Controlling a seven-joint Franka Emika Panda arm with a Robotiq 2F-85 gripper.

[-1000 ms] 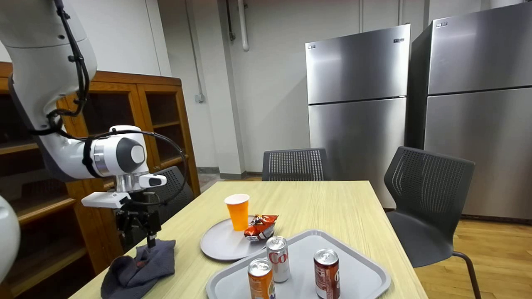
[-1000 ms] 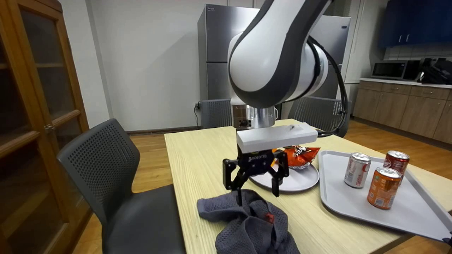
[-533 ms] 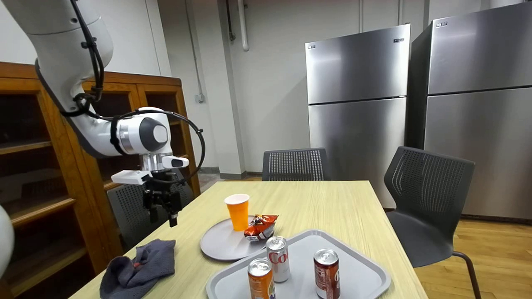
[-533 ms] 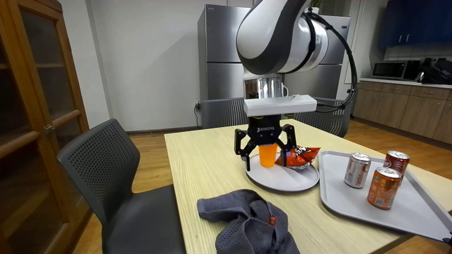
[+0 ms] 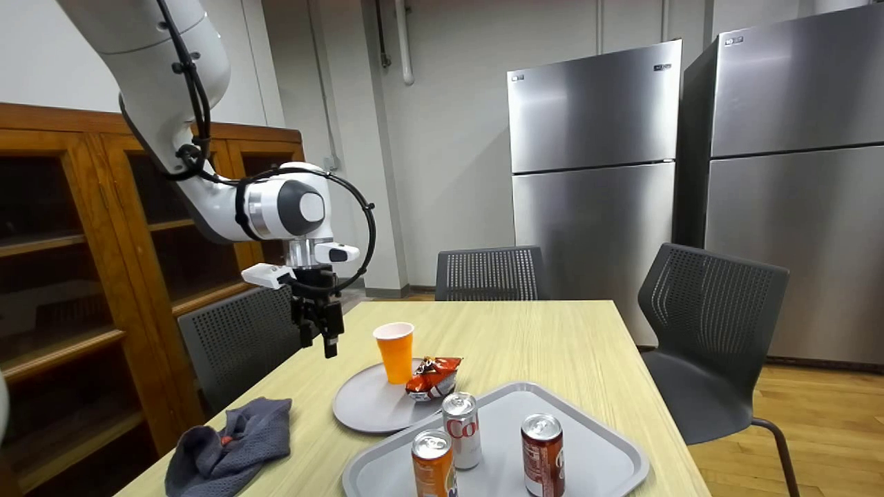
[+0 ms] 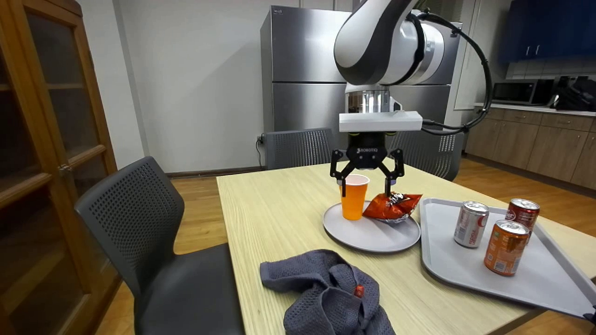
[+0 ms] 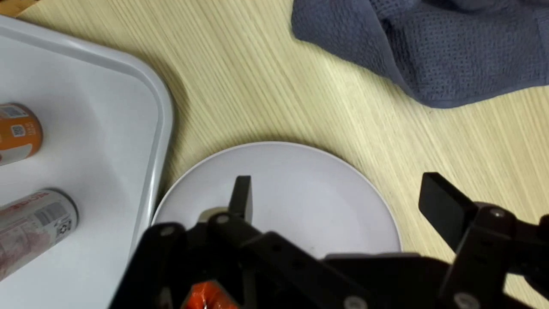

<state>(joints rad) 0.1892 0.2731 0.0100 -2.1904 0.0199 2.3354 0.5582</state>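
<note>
My gripper (image 6: 366, 187) hangs above the table with its fingers wide apart and nothing between them. Nearest to it in that exterior view are an orange cup (image 6: 353, 204) and a red chip bag (image 6: 389, 208), both on a round grey plate (image 6: 368, 237). From the wrist, the plate (image 7: 291, 171) lies below the spread fingers (image 7: 242, 197); a scrap of the bag (image 7: 210, 296) shows and the cup is hidden. A crumpled dark grey cloth (image 6: 321, 284) with a small red patch (image 6: 359, 291) lies by the table's edge, apart from the gripper.
Beside the plate, a grey tray (image 6: 442, 251) carries a silver can (image 6: 471, 224), an orange can (image 6: 506, 249) and a dark red can (image 5: 543, 455). Dark chairs (image 6: 135, 223) stand around the table; a wooden cabinet (image 5: 76, 276) is behind the arm.
From just over the cloth, my gripper has risen and travelled toward the plate and cup, its jaws staying apart. The cloth stays on the table, almost unmoved.
</note>
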